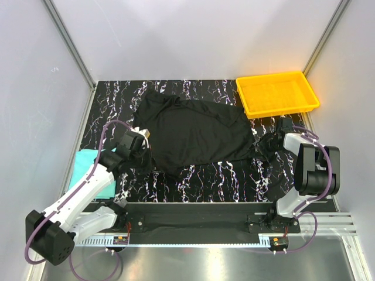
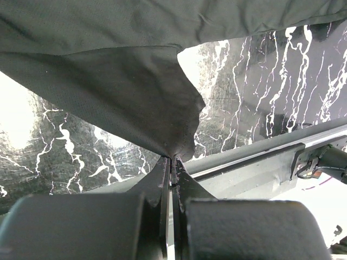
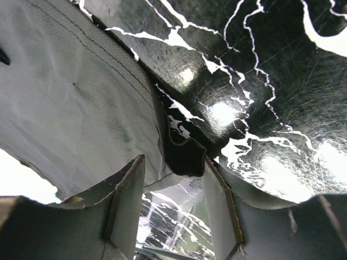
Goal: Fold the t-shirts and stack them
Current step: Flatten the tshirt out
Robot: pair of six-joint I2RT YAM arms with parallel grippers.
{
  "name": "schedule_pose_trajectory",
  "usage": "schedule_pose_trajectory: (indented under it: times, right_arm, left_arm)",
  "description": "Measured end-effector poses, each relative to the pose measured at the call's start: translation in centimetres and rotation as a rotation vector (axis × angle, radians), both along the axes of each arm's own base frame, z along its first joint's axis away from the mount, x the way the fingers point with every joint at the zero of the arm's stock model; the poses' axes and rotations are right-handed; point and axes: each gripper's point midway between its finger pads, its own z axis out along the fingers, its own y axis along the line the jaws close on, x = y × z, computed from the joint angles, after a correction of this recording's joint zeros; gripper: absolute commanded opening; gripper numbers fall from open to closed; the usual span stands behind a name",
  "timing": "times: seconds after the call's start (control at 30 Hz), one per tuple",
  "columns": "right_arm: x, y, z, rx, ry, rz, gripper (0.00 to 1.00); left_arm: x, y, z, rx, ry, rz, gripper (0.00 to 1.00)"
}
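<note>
The black white-veined marble-look tabletop [image 1: 234,175] has the large plain black cloth t-shirt [image 1: 193,134] spread across its middle, rumpled and not square at all. The yellow plastic tray [image 1: 281,110] sits at the far right corner, just clear of the shirt. The plain teal t-shirt [image 1: 88,170] is off at the left edge, half hidden behind the left arm, so I can't tell if it's folded.

Looks to me like the spread-and-flatten step on the black one, before any real fold. The left hand [image 2: 172,160] is pressed together, pinching a peak of black cloth at the shirt's left edge and lifting it off the tabletop. The right hand [image 3: 173,162] is at the shirt's right edge with its fingers spread and a hemmed corner lying between them, not clamped.

Next move, I'd guess: the right hand needs to close on that corner, then both pull apart evenly to tension the cloth flat.
</note>
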Motion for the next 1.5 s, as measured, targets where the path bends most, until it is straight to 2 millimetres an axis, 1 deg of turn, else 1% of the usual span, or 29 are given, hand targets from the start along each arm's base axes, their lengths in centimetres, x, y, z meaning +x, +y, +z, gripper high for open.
schedule_pose_trajectory:
  times: [0.17,0.33,0.4,0.43,0.53,0.57,0.6,0.67,0.7,0.8,0.83,0.93,1.0,1.03,1.07,1.1,1.2,1.23,1.3,1.37,1.4,1.43,1.5]
  right_arm:
    - [0.2,-0.1,-0.1,0.007,0.049,-0.025,0.52]
    - [0.2,-0.2,-0.3,0.011,0.097,-0.04,0.45]
    - [0.1,-0.3,-0.4,0.01,0.116,-0.043,0.45]
    - [0.1,-0.3,-0.4,0.011,0.122,-0.043,0.4]
    - [0.0,-0.4,-0.6,0.006,0.136,-0.044,0.33]
    - [-0.1,-0.4,-0.6,0.005,0.141,-0.043,0.29]
    - [-0.2,-0.4,-0.6,0.004,0.144,-0.039,0.27]
    - [-0.3,-0.5,-0.8,0.003,0.15,-0.033,0.2]
    - [-0.4,-0.5,-0.8,0.0,0.15,-0.026,0.13]
    - [-0.6,-0.5,-0.9,-0.008,0.147,-0.002,0.0]
    - [-0.7,-0.5,-0.8,-0.012,0.142,0.006,0.0]
    - [-1.6,-0.8,-0.5,-0.043,0.141,0.035,0.0]
    - [-2.5,-0.8,0.4,-0.056,0.137,0.057,0.0]
    - [-2.8,-0.8,1.3,-0.062,0.121,0.068,0.0]
    - [-2.9,-0.7,2.5,-0.071,0.088,0.083,0.0]
    - [-2.9,-0.6,3.6,-0.076,0.057,0.091,0.0]
    - [-2.6,0.1,8.3,-0.094,-0.064,0.135,0.0]
    - [-2.3,0.4,9.7,-0.099,-0.099,0.152,0.0]
    - [-1.5,1.4,13.3,-0.123,-0.195,0.205,0.0]
    - [-1.1,2.4,17.0,-0.142,-0.288,0.254,0.0]
    - [-1.2,2.8,18.8,-0.15,-0.336,0.271,0.0]
    - [-1.6,2.9,20.4,-0.159,-0.372,0.277,0.0]
    - [-2.5,2.8,23.8,-0.184,-0.449,0.275,0.0]
  left_arm:
    - [0.2,0.5,0.1,0.012,-0.018,-0.008,0.0]
    - [0.8,1.4,0.0,0.036,-0.041,-0.013,0.0]
    - [0.9,1.7,0.0,0.045,-0.051,-0.021,0.0]
    - [1.0,1.7,0.0,0.048,-0.056,-0.025,0.0]
    - [1.4,1.8,0.7,0.053,-0.083,-0.042,0.0]
    - [1.5,1.7,1.0,0.053,-0.093,-0.045,0.0]
    - [1.8,1.8,1.4,0.054,-0.104,-0.047,0.0]
    - [2.6,1.9,2.5,0.055,-0.138,-0.046,0.0]
    - [3.1,2.0,3.2,0.056,-0.157,-0.043,0.0]
    - [4.6,2.2,5.3,0.062,-0.217,-0.037,0.0]
    - [5.1,2.3,6.2,0.066,-0.243,-0.035,0.0]
    - [6.4,2.5,9.2,0.077,-0.319,-0.027,0.0]
    - [7.3,2.7,11.6,0.086,-0.372,-0.018,0.0]
    - [7.9,2.8,13.2,0.086,-0.41,-0.014,0.0]
    - [8.6,2.8,15.2,0.085,-0.459,-0.011,0.0]
    - [9.0,2.8,16.7,0.083,-0.494,-0.008,0.0]
    - [10.1,3.2,22.5,0.088,-0.641,-0.003,0.0]
    - [10.2,3.4,24.8,0.09,-0.702,0.0,0.0]
    - [10.1,3.9,29.3,0.091,-0.822,0.008,0.0]
    - [9.2,4.6,33.9,0.092,-0.949,0.008,0.0]
    - [8.6,4.9,35.9,0.09,-1.006,0.008,0.0]
    - [7.7,5.3,38.0,0.089,-1.069,0.006,0.0]
    - [5.7,5.9,41.3,0.084,-1.18,-0.003,0.0]
